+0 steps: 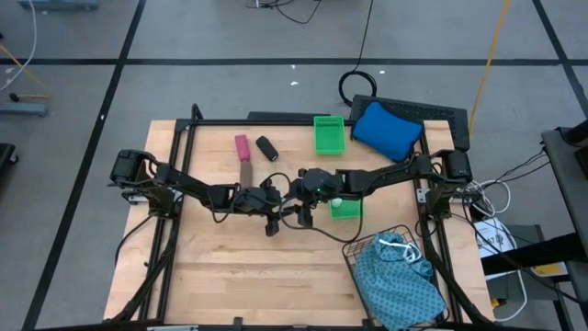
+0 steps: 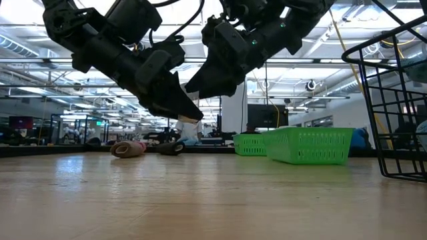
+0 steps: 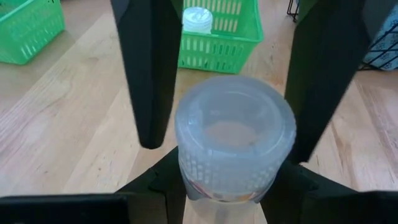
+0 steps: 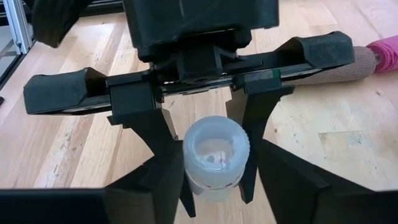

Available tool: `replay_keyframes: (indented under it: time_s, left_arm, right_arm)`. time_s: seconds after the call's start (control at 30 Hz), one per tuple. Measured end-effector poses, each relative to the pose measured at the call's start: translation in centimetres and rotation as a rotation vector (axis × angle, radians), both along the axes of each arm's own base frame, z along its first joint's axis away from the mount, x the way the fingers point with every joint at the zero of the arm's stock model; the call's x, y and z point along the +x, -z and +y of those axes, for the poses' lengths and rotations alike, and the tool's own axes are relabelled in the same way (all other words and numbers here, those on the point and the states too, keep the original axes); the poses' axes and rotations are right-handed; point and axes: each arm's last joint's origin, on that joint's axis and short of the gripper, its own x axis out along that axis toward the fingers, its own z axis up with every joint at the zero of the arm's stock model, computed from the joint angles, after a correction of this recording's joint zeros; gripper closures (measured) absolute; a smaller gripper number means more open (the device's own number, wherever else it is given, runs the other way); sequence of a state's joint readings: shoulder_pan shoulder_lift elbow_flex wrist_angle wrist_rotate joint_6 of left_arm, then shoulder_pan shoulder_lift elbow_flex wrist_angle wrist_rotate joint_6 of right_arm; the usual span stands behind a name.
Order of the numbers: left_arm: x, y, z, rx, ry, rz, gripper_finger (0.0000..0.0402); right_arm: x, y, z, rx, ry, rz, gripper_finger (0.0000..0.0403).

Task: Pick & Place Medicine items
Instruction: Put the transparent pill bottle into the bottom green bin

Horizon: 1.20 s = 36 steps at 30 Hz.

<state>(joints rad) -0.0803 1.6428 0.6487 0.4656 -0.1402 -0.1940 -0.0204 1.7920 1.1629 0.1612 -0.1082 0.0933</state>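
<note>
- we have the two arms meeting at mid-table, just left of the nearer green tray [image 1: 345,209], for what we judge to be a hand-over of one white vial [image 3: 233,140].
- the left gripper [image 1: 272,204] grasps that vial; its two fingers [image 3: 149,74] press the vial's sides, and the vial is held off the wood.
- the right gripper [image 1: 296,198] faces it with jaws parted around the same vial; we cannot tell whether its fingers [image 4: 163,165] already touch it.
- a second white vial [image 3: 198,20] already sits in the nearer tray.
- the pink-and-brownish cylinder [image 1: 246,171] and black cylinder [image 1: 266,147] lie on the far left table [image 1: 230,276], not yet placed.
- risk: if the left gripper lets go before the right has a firm hold, the vial drops and rolls.
- risk: an off-centre closing could tilt or squeeze the vial out sideways.
- risk: the crowded arms could collide.
</note>
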Motion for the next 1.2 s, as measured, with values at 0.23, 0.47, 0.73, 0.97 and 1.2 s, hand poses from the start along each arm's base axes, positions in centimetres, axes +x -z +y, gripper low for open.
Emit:
replay_keyframes:
  time_s: [0.23, 0.47, 0.73, 0.97, 1.2]
  left_arm:
    - [0.0, 0.0, 0.0, -0.002, -0.004, -0.003, 0.024]
    - [-0.1, -0.8, 0.0, -0.049, -0.015, -0.035, 0.0239]
    - [-1.2, -4.7, 0.1, -0.037, 0.0, -0.151, 0.021]
    - [-2.2, -6.8, 0.2, 0.02, 0.027, -0.201, 0.0199]
    - [-2.4, -6.7, 0.3, 0.044, 0.015, -0.183, 0.0212]
  right_arm:
    - [0.1, -0.2, 0.0, -0.011, -0.008, -0.031, 0.0283]
    - [-0.5, -0.9, -0.2, -0.023, -0.01, 0.005, 0.0283]
    - [-3.3, -4.2, -0.3, -0.096, 0.015, 0.056, 0.0283]
    - [-8.4, -5.7, 0.4, -0.162, 0.144, 0.138, 0.0283]
    - [-14.8, -4.4, 1.0, -0.102, 0.298, 0.11, 0.0283]
